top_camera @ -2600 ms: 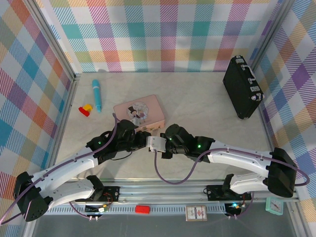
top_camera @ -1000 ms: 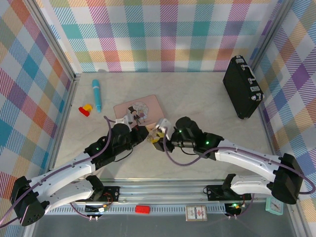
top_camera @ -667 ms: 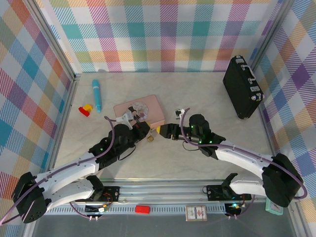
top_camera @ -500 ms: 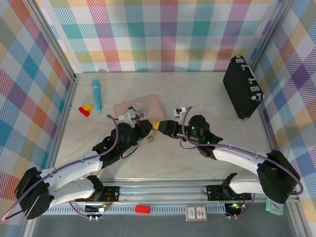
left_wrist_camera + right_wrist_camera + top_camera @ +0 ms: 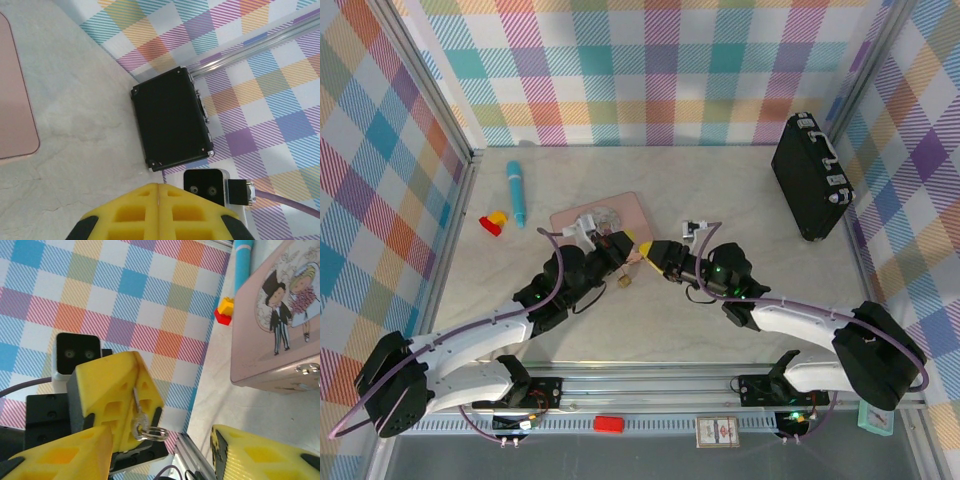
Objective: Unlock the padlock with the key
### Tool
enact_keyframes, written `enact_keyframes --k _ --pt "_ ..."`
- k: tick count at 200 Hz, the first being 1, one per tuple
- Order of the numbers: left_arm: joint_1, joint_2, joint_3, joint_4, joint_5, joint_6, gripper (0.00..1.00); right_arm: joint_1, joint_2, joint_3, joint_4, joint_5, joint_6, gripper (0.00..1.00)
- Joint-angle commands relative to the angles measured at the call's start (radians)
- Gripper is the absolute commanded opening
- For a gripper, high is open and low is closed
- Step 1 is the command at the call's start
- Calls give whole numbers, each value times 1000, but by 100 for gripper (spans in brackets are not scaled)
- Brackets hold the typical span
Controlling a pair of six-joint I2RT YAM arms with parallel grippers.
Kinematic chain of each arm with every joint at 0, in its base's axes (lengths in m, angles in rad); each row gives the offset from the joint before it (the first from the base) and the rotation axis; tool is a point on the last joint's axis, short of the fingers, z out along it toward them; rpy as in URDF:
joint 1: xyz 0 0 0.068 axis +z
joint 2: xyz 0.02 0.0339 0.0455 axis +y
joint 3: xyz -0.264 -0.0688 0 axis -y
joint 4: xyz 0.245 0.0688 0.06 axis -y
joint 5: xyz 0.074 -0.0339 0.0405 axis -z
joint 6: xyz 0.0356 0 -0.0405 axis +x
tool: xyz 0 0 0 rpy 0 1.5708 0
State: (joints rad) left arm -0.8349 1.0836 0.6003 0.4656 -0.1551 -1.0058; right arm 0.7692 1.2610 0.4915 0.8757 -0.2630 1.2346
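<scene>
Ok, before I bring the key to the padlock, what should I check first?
1. Key secure in the left gripper: ok, pinched between its shut yellow fingers, ring showing at their edge.
2. Padlock steadied: not ok, it lies loose on the table, close to both grippers.
3. Right gripper free to take it: ok, open and empty.
4. Keyhole facing the key: cannot tell, padlock too small.
5. Key blade sticking out enough: cannot tell.

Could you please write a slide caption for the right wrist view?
Left tool shut on the ringed key, with the pink tin box nearby.
</scene>
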Motion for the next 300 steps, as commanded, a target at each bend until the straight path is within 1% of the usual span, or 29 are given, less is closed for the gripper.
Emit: enact_keyframes --k 1,13,23,55,96,152,167,185,212,253,270,288,300 --pt "-2 22 32 69 14 -15 0 13 17 10 158 -16 32 55" --pt "-3 33 33 79 20 -22 0 13 37 34 179 -59 31 55" --pt "-3 36 35 84 26 -24 0 17 49 43 196 -71 38 54" --pt "-3 30 33 82 26 -27 0 21 59 41 213 -65 38 52" --pt "-3 24 27 84 20 -30 0 21 49 39 203 -45 27 44" --pt "-4 18 24 88 20 -33 0 21 55 44 186 -31 26 37" --pt "-7 15 20 92 21 -36 0 20 55 43 170 -23 26 38" --pt "-6 12 16 97 22 -39 0 21 54 33 150 1 34 44" --pt "-8 5 15 98 23 -39 0 21 51 30 128 13 36 44" --pt "-8 0 13 102 20 -42 0 20 54 33 120 14 35 38" --pt "-8 -5 13 103 21 -43 0 21 54 29 103 26 39 38" --pt "-9 -10 14 100 23 -42 0 21 45 21 65 53 43 43" --pt "-9 -15 15 97 23 -42 0 21 38 17 52 59 39 44"
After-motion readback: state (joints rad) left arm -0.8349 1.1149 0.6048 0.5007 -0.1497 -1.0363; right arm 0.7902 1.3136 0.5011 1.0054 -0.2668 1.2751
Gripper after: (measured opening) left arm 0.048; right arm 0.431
